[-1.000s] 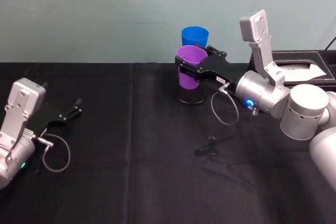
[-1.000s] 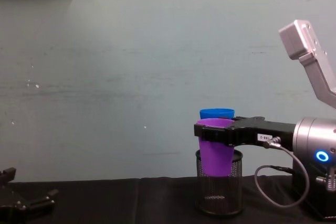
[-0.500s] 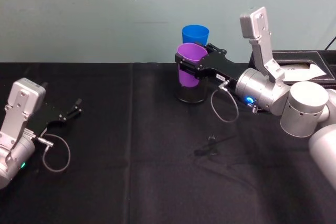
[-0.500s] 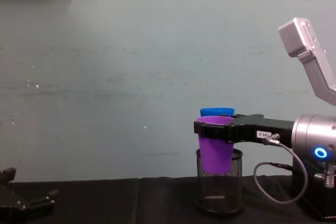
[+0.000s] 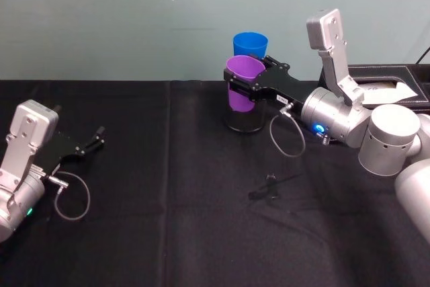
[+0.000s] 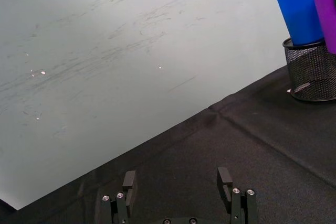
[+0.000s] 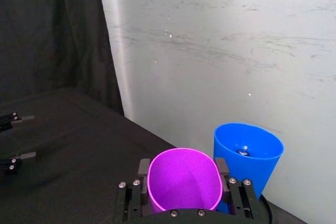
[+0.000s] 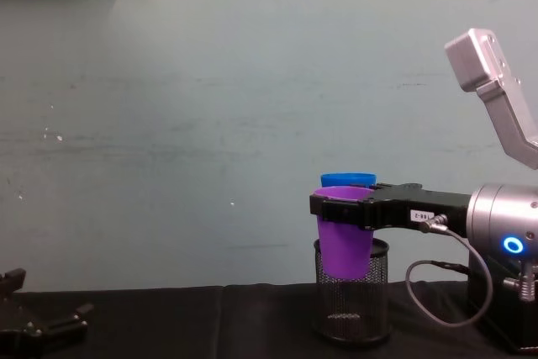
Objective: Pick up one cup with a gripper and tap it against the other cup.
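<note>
Though illegible, label [image 8: 418, 216] on right gripper [image 8: 340, 208]

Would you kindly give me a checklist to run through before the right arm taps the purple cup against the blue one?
1. Right claw shut on purple cup near its rim: ok.
2. Purple cup upright, lifted off the table: ok.
3. Blue cup upright on the mesh pen holder: ok.
4. Gap between the two cups: cannot tell.
5. Purple cup's base clear of the holder: cannot tell.
6. Left claw open, parked far left of the cups: ok.
</note>
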{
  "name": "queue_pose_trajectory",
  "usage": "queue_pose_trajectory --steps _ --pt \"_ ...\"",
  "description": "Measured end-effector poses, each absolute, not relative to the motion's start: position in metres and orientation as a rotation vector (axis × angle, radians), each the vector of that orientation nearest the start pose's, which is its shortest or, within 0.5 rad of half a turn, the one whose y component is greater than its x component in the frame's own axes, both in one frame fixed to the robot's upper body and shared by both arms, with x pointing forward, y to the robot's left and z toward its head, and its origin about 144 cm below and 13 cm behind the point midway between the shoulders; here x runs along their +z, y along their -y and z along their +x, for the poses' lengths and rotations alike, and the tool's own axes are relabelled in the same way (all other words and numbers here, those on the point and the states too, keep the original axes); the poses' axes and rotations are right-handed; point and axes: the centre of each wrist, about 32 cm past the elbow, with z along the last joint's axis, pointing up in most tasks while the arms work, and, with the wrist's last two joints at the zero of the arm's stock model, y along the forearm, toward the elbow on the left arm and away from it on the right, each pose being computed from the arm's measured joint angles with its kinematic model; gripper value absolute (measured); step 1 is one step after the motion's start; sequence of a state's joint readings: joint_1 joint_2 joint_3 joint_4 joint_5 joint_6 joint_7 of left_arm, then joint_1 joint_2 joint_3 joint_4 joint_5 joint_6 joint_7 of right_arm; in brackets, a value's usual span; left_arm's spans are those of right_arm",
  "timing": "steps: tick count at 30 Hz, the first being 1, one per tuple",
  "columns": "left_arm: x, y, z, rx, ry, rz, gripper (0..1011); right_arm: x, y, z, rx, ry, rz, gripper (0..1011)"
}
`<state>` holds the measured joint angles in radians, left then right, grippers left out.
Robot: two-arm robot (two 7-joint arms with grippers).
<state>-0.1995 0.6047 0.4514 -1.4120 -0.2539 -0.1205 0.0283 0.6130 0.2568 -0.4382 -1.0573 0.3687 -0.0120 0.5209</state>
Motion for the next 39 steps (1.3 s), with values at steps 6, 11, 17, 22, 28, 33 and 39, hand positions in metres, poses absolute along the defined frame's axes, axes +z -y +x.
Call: queue_pose_trajectory --steps 6,11,17,22,28,33,39 --pt "1.1398 -0.3097 0.4886 1.248 0.285 0.304 1000 1.2043 0.2267 0.6108 -0.814 0.048 -0.064 747" --pt "1.1398 -0.3096 0.4886 1.248 0.285 0.304 1000 1.2043 0.2268 0.6107 -0.814 0.048 -0.064 747" --pt "1.1398 -0.3097 0.4886 1.248 0.285 0.304 1000 1.2045 0.2267 0.6107 -0.814 0.049 -0.064 748" --pt "1.1398 -0.3096 0.4886 1.248 0.285 0.304 1000 1.2045 0.2267 0.6107 -0.814 0.049 -0.063 747" --pt "1.1398 -0.3097 0.4886 1.248 0.285 0.304 1000 1.2045 0.2267 0.6107 -0.814 0.048 -0.063 747" --pt "1.1398 -0.3097 0.4886 1.248 0.285 0.304 1000 1.2045 0.2267 0.6107 -0.814 0.048 -0.063 748" --pt "1.1398 -0.3097 0.4886 1.248 0.285 0.304 1000 1.2045 0.2267 0.6107 -0.814 0.048 -0.063 747"
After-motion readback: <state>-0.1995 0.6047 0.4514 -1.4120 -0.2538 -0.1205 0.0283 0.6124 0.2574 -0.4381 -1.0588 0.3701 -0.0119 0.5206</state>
